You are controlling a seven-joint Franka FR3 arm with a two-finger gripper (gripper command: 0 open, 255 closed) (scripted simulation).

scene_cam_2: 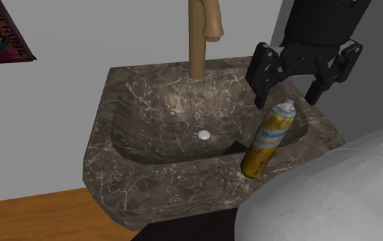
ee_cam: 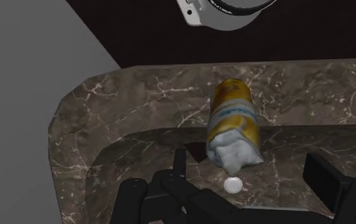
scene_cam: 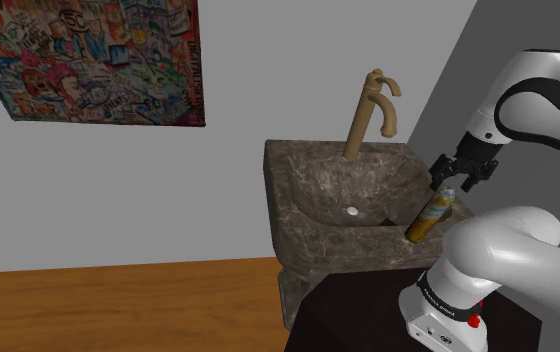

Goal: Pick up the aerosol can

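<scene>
The aerosol can (scene_cam: 430, 213) is yellow-gold with a white label and a silvery-white top. It stands upright on the front rim of a dark marbled sink (scene_cam: 308, 165) on the shoulder view's right. Its base rests on the rim and its cap points upward. My black gripper (scene_cam: 458, 180) hangs open just above the cap. In the second exterior view the gripper (scene_cam_2: 287, 92) has one finger on each side above the can (scene_cam_2: 269, 139), touching nothing. In the wrist view the can (ee_cam: 234, 124) lies beyond the open gripper (ee_cam: 252, 175).
A tan faucet (scene_cam: 370, 110) rises from the sink's back rim, with a white drain (scene_cam_2: 204, 135) in the basin's middle. Grey walls stand close behind and beside the sink (scene_cam_2: 115, 178). A colourful poster (scene_cam: 98, 55) hangs on the wall. My dark stand (scene_cam: 368, 310) abuts the sink, above a wood floor.
</scene>
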